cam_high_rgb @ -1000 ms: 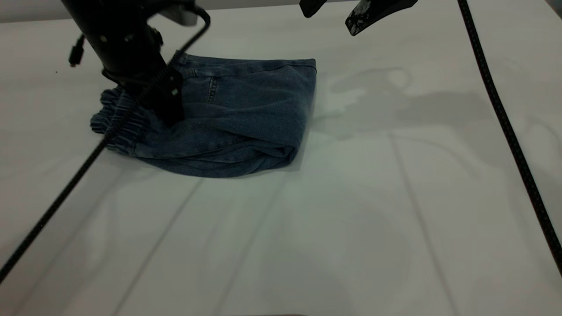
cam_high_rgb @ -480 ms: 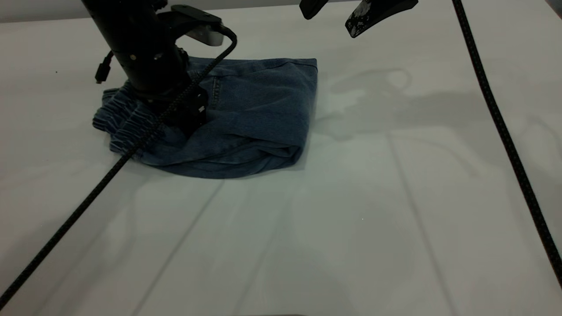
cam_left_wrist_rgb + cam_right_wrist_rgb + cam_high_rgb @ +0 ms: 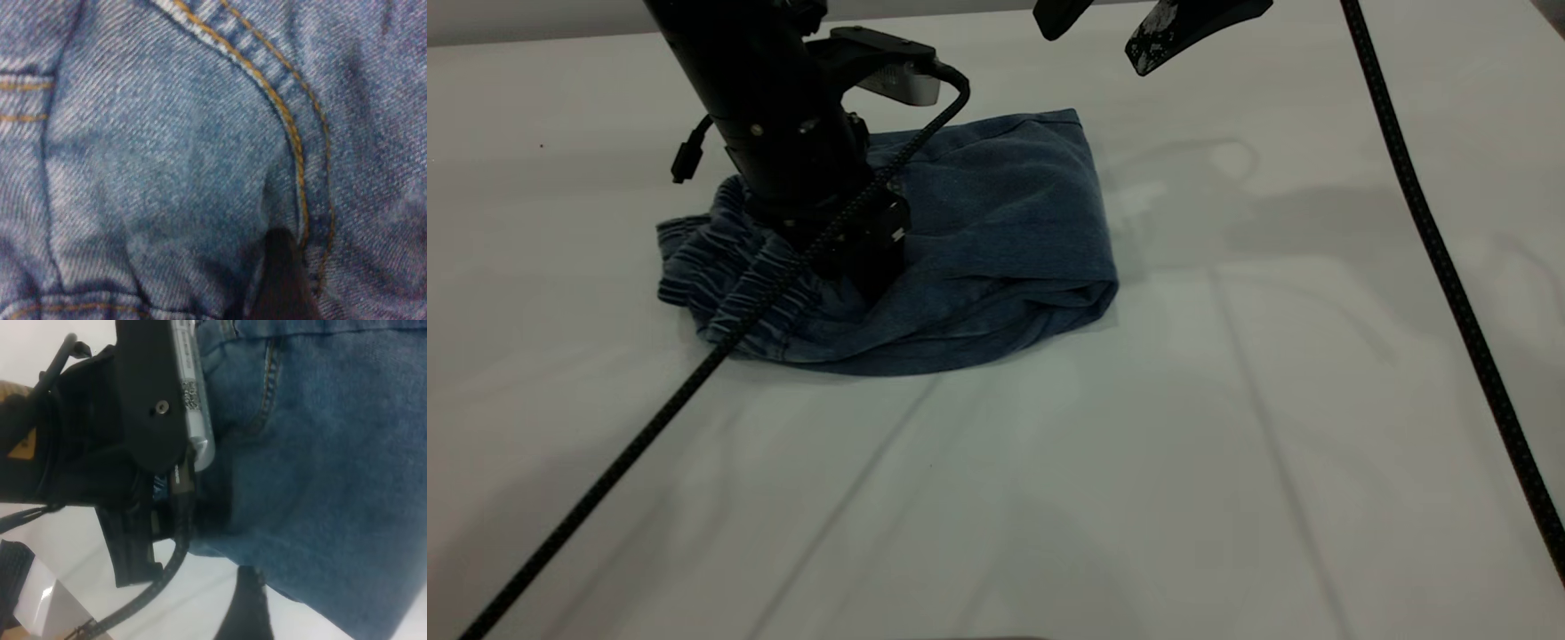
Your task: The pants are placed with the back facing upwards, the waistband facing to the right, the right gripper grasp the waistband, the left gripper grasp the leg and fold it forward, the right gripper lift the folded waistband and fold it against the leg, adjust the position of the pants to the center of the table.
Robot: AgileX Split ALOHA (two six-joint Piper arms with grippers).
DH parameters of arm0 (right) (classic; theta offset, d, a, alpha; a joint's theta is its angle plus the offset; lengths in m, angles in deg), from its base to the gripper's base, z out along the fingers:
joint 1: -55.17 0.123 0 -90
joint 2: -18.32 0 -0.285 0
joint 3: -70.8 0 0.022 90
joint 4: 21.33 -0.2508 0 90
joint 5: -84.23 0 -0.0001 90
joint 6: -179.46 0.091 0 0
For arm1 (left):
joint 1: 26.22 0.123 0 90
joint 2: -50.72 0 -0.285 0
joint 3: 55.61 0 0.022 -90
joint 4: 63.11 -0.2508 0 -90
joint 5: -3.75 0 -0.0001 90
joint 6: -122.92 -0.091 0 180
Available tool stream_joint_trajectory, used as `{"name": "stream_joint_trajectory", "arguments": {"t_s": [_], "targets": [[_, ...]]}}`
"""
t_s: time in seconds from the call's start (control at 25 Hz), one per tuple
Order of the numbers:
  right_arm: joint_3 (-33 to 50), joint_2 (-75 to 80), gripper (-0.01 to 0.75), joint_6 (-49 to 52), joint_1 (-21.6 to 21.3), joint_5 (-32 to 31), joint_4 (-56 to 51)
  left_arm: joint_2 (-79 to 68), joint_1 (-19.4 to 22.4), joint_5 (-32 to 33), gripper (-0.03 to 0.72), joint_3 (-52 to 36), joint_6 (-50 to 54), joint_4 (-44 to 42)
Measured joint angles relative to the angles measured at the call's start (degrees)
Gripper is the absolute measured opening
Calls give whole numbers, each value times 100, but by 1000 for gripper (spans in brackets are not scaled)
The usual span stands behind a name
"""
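Dragged rightward since a second ago, the folded pants (image 3: 960, 240) now lie nearer the middle of the table (image 3: 1227, 444), pressed under the left gripper (image 3: 867, 267), whose finger spread I cannot tell. Both folds look done; only centering remains. The right gripper (image 3: 1107, 31) hangs open, well above.

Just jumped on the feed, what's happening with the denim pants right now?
The pants are already folded into a compact bundle on the table, with the waistband bunched on the left side of the exterior view. The left gripper is pressed down into the bundle near the waistband, apparently dragging it over the table toward the centre. The right gripper hangs above the far edge, fingers apart, holding nothing.
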Motion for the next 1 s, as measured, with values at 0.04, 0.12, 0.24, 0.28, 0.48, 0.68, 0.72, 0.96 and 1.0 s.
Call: {"name": "stream_joint_trajectory", "arguments": {"t_s": [0.04,0.12,0.24,0.28,0.48,0.68,0.72,0.96,1.0], "targets": [[0,0,544,-6,0,0,0,0,-8,0,464,0,-18,27],[0,0,544,-10,0,0,0,0,-21,0,464,0,-42,54],[-7,-6,544,-23,-29,-27,0,137,17,40,463,0,-60,19],[-33,-28,544,-23,-49,-67,14,240,41,76,463,-6,-60,8],[-302,-391,544,-30,-298,-535,19,1300,110,413,463,-18,-49,-51],[-340,-1153,543,-48,-456,-1380,292,2689,110,925,463,-18,-45,-130],[-340,-1318,541,-48,-462,-1473,448,2940,110,1025,463,-20,-45,-146],[-340,-2122,512,501,-463,-1617,1185,4531,110,2048,463,-20,124,-237],[-340,-2270,509,623,-463,-1631,1316,4724,110,2234,463,-20,161,-259]]}}
